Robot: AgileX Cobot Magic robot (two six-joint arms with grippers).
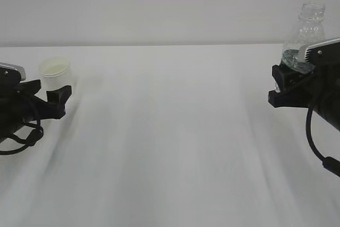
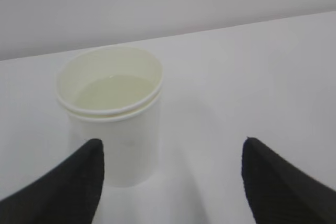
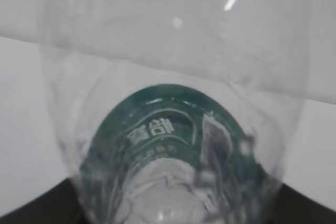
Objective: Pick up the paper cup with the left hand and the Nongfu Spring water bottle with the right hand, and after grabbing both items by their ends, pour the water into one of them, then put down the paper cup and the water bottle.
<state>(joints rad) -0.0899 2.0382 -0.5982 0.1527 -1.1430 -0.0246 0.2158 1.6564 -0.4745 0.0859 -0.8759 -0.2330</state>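
Exterior view is showing us both arms low over the white surface (image 1: 170, 147), well apart, one at each edge. On the left, our left tool (image 1: 50, 102) is sitting just in front of the cup (image 1: 54, 73), which is standing upright on the surface. The left wrist view is showing the cup (image 2: 113, 114) between the two dark fingers (image 2: 79, 182), set toward the left one and apparently not touched by either; the tool is standing wide. What looks like a double rim is suggesting two cups nested, and the bottom looks glossy, so there may be liquid in it, though we cannot be sure.

On the right, our right tool (image 1: 284, 86) is wrapping the lower part of the bottle (image 1: 304, 35), whose open neck is pointing up. The right wrist view is filled by the bottle (image 3: 173, 129), its green label close to the lens and dark tool parts at both lower corners, so we are judging the tool to be gripping the bottle. The bottle is not resting on the surface but is held clear of it.

Risks we are seeing: the cup is off-centre, so closing could nudge or tip it before both fingers bite. A hard squeeze may crush the paper wall. The bottle has no cap, so a quick tilt could slop water onto the surface
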